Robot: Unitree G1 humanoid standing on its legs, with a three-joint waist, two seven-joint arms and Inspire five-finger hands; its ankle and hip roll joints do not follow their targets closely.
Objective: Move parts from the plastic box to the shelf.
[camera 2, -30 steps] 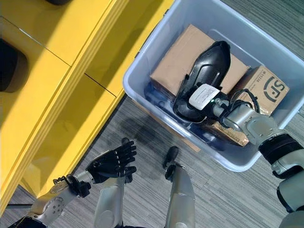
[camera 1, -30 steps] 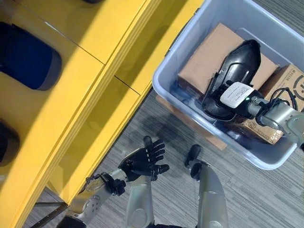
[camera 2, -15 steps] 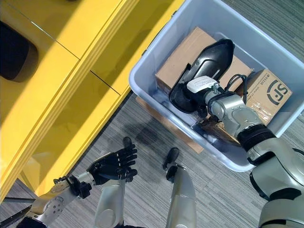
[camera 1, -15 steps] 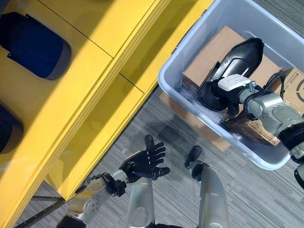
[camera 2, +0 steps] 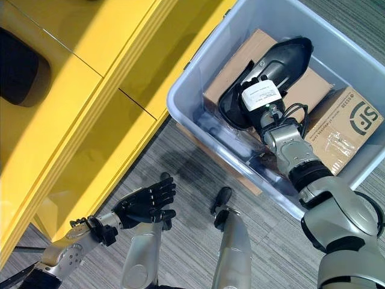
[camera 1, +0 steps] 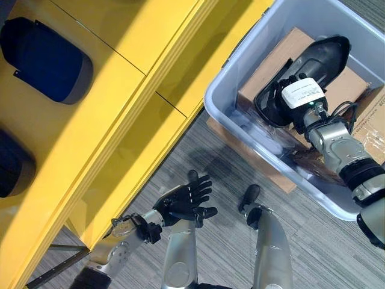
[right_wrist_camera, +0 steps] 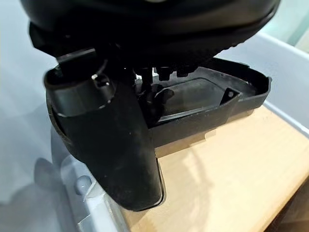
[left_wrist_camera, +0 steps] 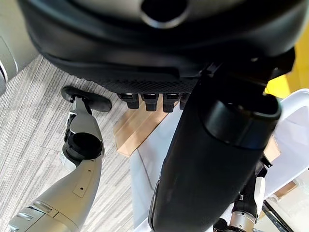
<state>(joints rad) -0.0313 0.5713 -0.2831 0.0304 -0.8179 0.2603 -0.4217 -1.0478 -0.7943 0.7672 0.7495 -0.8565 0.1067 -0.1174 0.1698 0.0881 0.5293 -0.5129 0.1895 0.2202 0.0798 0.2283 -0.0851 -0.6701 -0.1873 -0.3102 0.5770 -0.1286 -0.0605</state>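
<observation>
The pale plastic box [camera 1: 212, 101] stands on the floor at the upper right. A black shell-shaped part [camera 1: 329, 53] lies slanted across a brown cardboard box [camera 1: 281, 59] inside it. My right hand [camera 1: 301, 95], white cover uppermost, reaches into the box and is open at the part's lower end. Its thumb [right_wrist_camera: 111, 140] lies against the part's outer wall [right_wrist_camera: 203, 121] and its fingers reach inside the rim. Low at the bottom centre, my left hand [camera 1: 183, 201] hovers over the floor, open with spread fingers, holding nothing. The yellow shelf [camera 1: 120, 90] fills the left side.
A dark blue rounded part [camera 1: 48, 60] lies on the shelf's upper left, and another dark part [camera 1: 12, 171] sits at the left edge. A printed cardboard box [camera 2: 349, 129] fills the plastic box's right end. Flat cardboard [camera 1: 237, 147] pokes out under the box on grey carpet.
The camera has shifted slightly. My right hand has turned on the black part, whose upper end now points further toward the box's far right. The left hand has barely moved.
</observation>
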